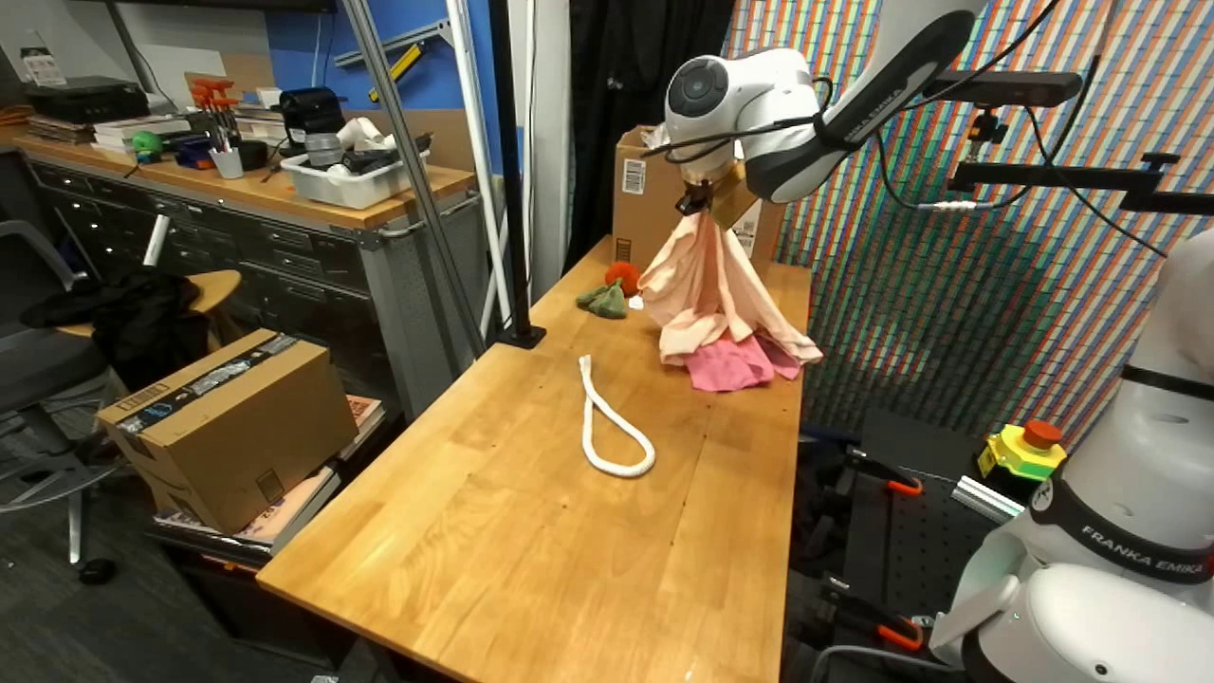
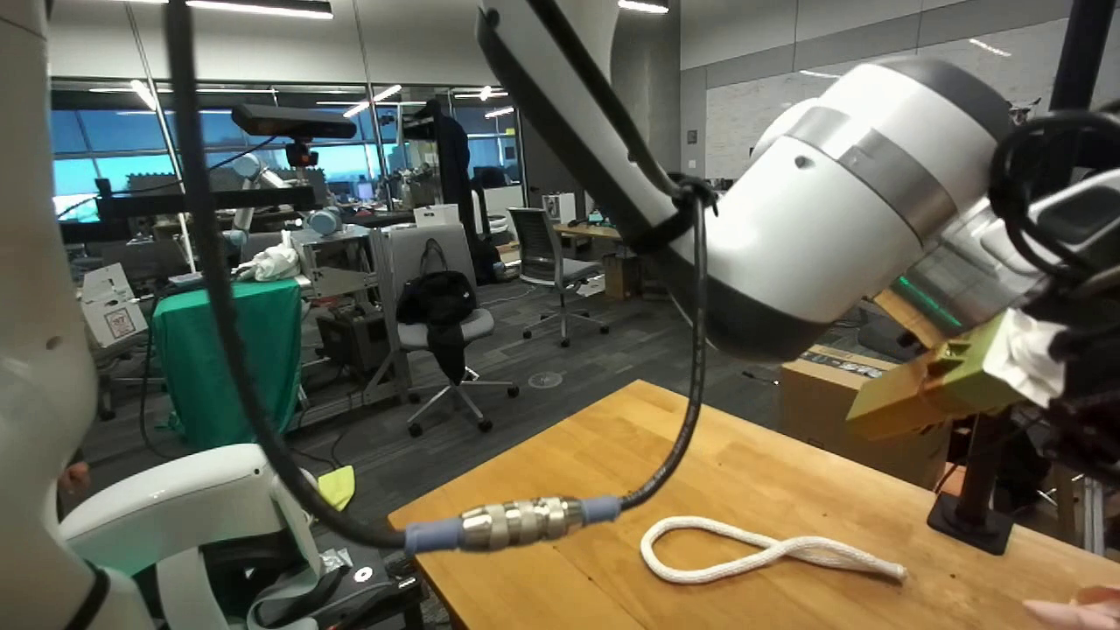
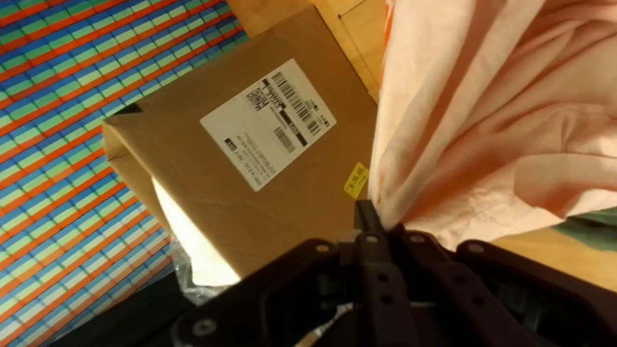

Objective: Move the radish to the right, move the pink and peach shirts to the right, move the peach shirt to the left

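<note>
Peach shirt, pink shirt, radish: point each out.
Peach shirt [image 1: 707, 283], in an exterior view: hanging folds.
Pink shirt [image 1: 728, 365], in an exterior view: rumpled front.
Radish [image 1: 622, 277], in an exterior view: reddish body.

White arm [image 2: 779, 227], black gripper [image 3: 383, 225]
Beside the jaws, we see black links [image 3: 535, 277] studded with round screws [image 3: 371, 238] and dark recesses [image 3: 382, 278]. Behind the jaws sits a mustard-yellow block [image 2: 927, 385]; farther from them, we find rounded white housings [image 1: 773, 76] with a silver-grey band [image 2: 888, 171] and a dark round cap [image 1: 699, 87]. Farther still from the jaws, we read FRANKA EMIKA in pale letters [image 1: 873, 116] on a black strip [image 1: 925, 74], while a tied black cable [image 2: 699, 332] carries a ribbed metal connector [image 2: 522, 523] between bluish sleeves [image 2: 601, 509].
</note>
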